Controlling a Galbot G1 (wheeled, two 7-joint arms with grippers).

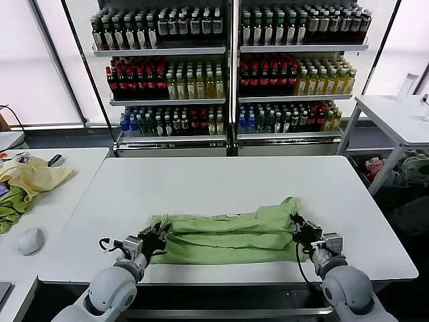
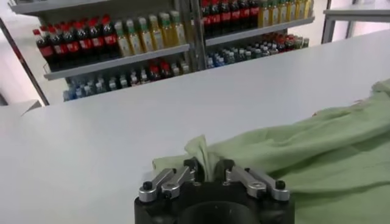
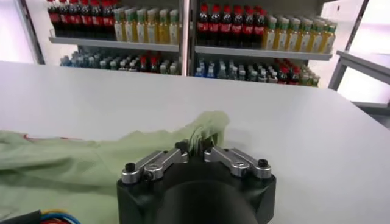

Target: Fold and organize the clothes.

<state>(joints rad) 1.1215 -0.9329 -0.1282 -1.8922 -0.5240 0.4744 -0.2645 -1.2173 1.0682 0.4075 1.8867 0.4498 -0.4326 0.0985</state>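
Observation:
The clothes, a light green shirt (image 1: 228, 238), lie folded into a long band across the near part of the white table (image 1: 221, 181). My left gripper (image 1: 155, 238) sits at the band's left end, and a bunched fold of the shirt (image 2: 317, 146) stands between the fingers of that gripper (image 2: 207, 167). At the right end, by a raised sleeve, my right gripper (image 1: 298, 231) is letting go of a pinch of green shirt (image 3: 61, 158). Collar, buttons and chest print are hidden in the folds.
A pale yellow garment (image 1: 37, 176) and a darker green cloth (image 1: 10, 204) lie on the side table at left, with a grey rounded object (image 1: 30, 240) near them. Bottle shelves (image 1: 228, 67) stand behind. Another white table (image 1: 395, 114) is at the back right.

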